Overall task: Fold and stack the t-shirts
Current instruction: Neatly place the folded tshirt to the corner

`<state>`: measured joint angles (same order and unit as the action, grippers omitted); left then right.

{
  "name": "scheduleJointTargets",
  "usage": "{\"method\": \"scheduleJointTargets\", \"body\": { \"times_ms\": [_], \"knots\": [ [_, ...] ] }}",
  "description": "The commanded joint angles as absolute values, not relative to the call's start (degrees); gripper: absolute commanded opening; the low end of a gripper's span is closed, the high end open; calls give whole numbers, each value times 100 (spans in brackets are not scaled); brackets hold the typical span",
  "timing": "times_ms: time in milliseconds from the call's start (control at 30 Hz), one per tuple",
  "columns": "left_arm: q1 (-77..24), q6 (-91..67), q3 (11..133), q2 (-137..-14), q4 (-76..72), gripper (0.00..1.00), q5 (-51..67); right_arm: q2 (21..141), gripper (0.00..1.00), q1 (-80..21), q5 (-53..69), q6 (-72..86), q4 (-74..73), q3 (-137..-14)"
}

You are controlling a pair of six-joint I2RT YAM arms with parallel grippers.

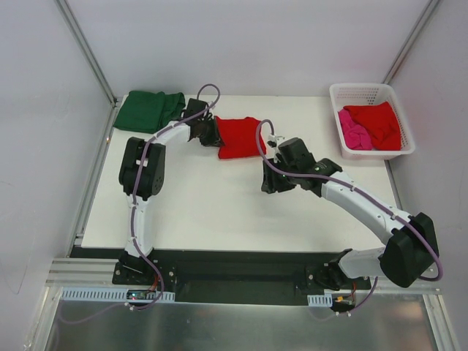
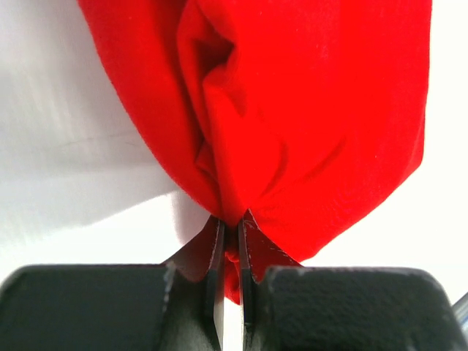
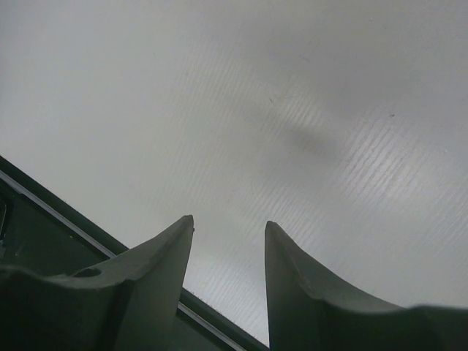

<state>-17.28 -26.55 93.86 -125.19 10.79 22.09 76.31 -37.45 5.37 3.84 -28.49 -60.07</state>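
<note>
Left wrist view — left jaws pinched on bunched edge of red t-shirt; right wrist view — right jaws parted, empty

Going off the bright red cloth t-shirt: the white table on its near side is free room. On its left, my left gripper is pinched onto its edge, dark green cloth tee beyond that. My right gripper crowds its near-right corner, and the white plastic lattice basket blocks off the right.

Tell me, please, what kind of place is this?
Probably a robot lab cell: white table walled by plain panels, aluminium posts, left arm and right arm bolted at its near edge.
</note>
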Motion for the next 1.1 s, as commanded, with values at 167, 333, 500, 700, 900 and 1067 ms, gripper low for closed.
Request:
{"method": "scheduleJointTargets", "body": {
  "times_ms": [167,333,500,700,900,1067],
  "knots": [
    [-1442,-1855,10151,-12691,1977,0,1942,7471,47,-3700,685,518,-2566,-5924],
    [-1398,-1740,10204,-12841,2074,0,2065,7471,47,-3683,659,501,-2558,-5924],
    [-1406,-1635,10213,-12894,2083,53,2311,7576,47,-3665,703,483,-2514,-5933],
    [-1398,-1582,10204,-12797,2031,99,2583,7822,48,-3586,808,501,-2338,-6011],
    [-1389,-2091,9871,-12841,1452,99,3032,8086,48,-3516,861,422,-2320,-6389],
    [-1389,-2557,9458,-12841,809,99,3208,8340,48,-3279,826,299,-2399,-6714]
  ]
}}
